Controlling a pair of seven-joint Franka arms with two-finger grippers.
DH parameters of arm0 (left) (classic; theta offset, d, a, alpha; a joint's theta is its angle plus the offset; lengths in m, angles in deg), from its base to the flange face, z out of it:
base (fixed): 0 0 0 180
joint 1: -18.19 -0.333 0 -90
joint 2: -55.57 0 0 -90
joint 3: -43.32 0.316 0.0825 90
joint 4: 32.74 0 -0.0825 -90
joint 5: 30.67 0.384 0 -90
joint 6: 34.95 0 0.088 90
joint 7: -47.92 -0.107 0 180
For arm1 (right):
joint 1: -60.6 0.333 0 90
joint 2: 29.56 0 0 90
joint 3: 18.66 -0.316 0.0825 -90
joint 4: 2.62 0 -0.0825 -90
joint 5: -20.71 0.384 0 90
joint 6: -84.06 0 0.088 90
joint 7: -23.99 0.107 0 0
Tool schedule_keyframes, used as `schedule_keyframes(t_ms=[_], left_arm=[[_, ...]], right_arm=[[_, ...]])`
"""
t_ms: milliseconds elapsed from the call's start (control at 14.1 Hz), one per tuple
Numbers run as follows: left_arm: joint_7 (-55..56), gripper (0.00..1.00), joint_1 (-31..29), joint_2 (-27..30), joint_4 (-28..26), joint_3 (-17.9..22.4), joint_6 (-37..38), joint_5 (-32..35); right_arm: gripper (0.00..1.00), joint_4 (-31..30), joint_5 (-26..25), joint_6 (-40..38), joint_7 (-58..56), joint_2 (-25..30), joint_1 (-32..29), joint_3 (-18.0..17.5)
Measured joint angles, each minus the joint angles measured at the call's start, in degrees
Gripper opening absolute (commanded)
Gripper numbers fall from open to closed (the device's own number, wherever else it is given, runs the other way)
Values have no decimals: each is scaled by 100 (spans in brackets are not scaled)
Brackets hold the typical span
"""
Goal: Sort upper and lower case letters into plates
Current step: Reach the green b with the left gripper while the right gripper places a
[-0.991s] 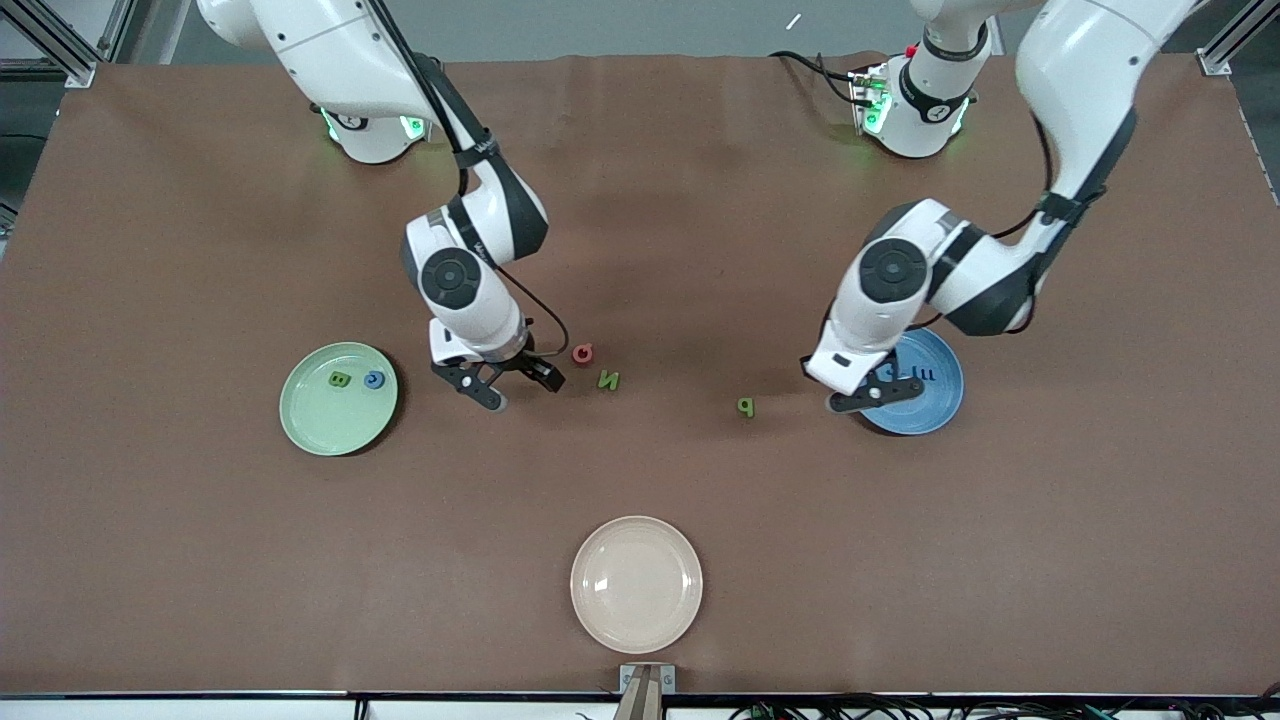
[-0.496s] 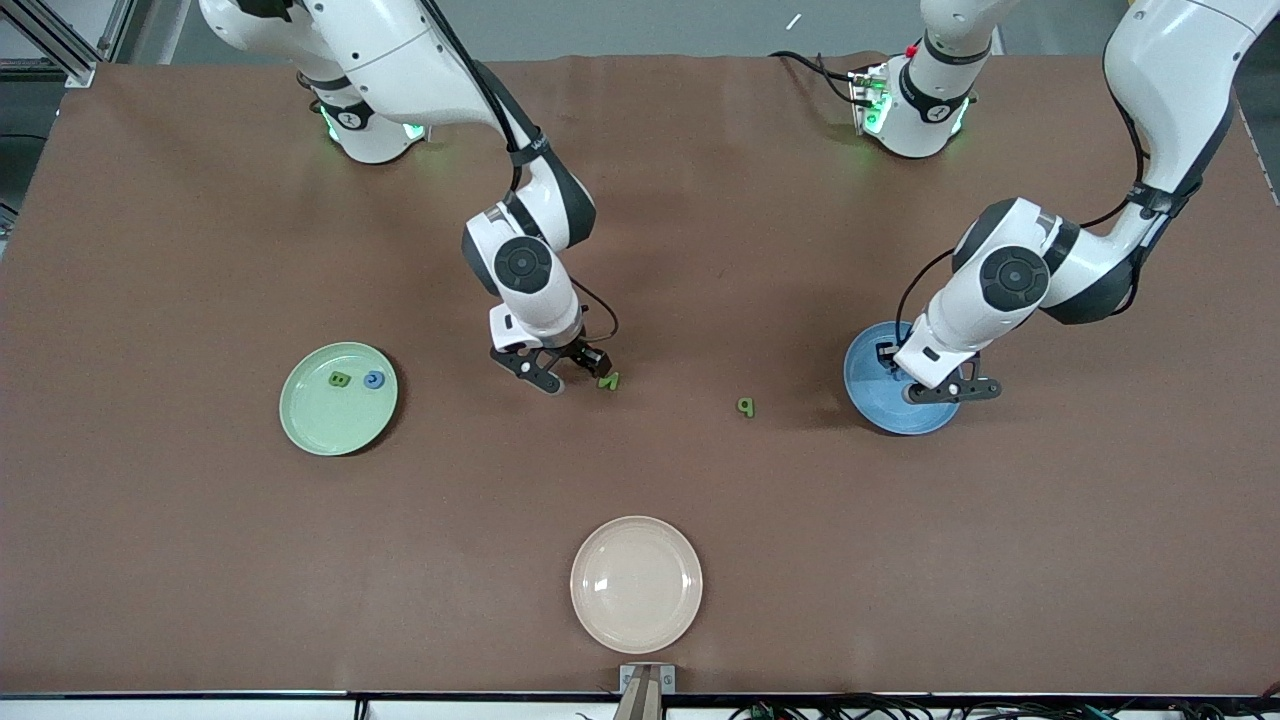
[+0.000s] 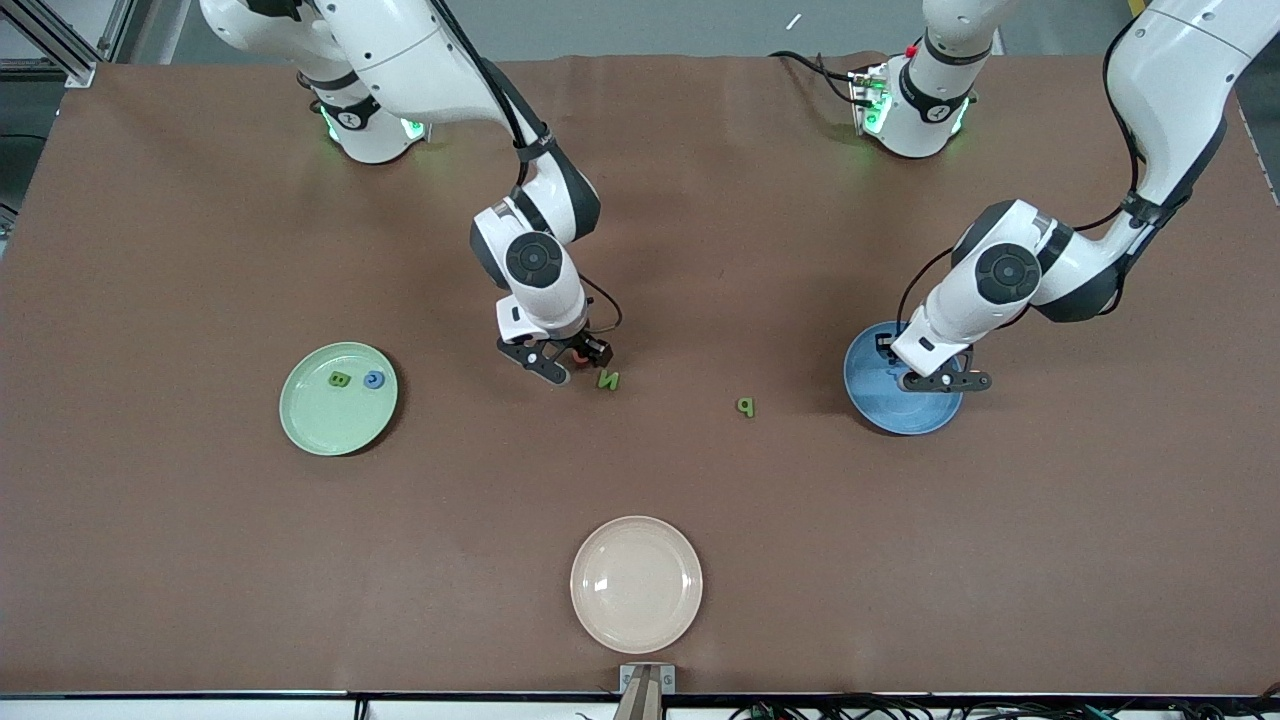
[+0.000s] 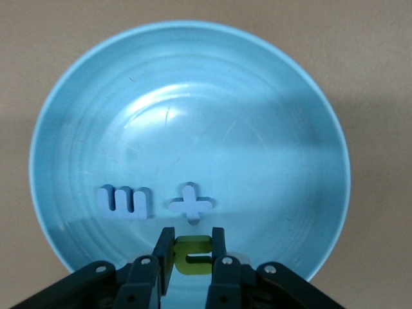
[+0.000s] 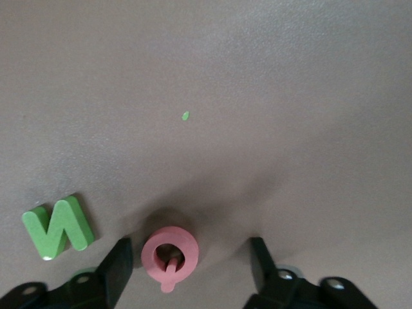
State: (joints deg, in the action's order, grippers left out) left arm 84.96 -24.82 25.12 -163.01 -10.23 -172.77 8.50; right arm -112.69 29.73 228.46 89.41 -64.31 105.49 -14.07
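While the left hand (image 4: 192, 248) pinches the green hooked letter (image 4: 192, 254), the right hand (image 5: 190, 264) straddles the Q (image 5: 170, 255), unclenched.

even overhead light is filling the front view, leaving the brown table (image 3: 200, 560) evenly lit. soft shadows are pooling under both arms near the frame's centre and right. a pale sheen is glinting on the cream plate (image 3: 636, 584). in the left wrist view, glare is streaking across the blue plate (image 4: 193, 116), with a dark band crossing its upper right. the right wrist view is looking dimmer, slightly soft.
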Motion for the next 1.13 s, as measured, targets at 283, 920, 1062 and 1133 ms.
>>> schedule_keyframes(t_ms=[283,920,1062,1133], left_arm=[[0,17,-24,-199,-4,51,-13,188],[0,22,-31,-218,-51,51,-19,191],[0,25,-31,-220,-74,51,-18,191],[0,45,-31,-220,-77,51,-18,191]], right_arm=[[5,12,0,-25,0,44,0,21],[0,135,-7,-957,-1212,535,-672,447],[0,138,-8,-1401,-2182,865,-1300,481],[0,134,-10,-1569,-2679,976,-1623,490]])
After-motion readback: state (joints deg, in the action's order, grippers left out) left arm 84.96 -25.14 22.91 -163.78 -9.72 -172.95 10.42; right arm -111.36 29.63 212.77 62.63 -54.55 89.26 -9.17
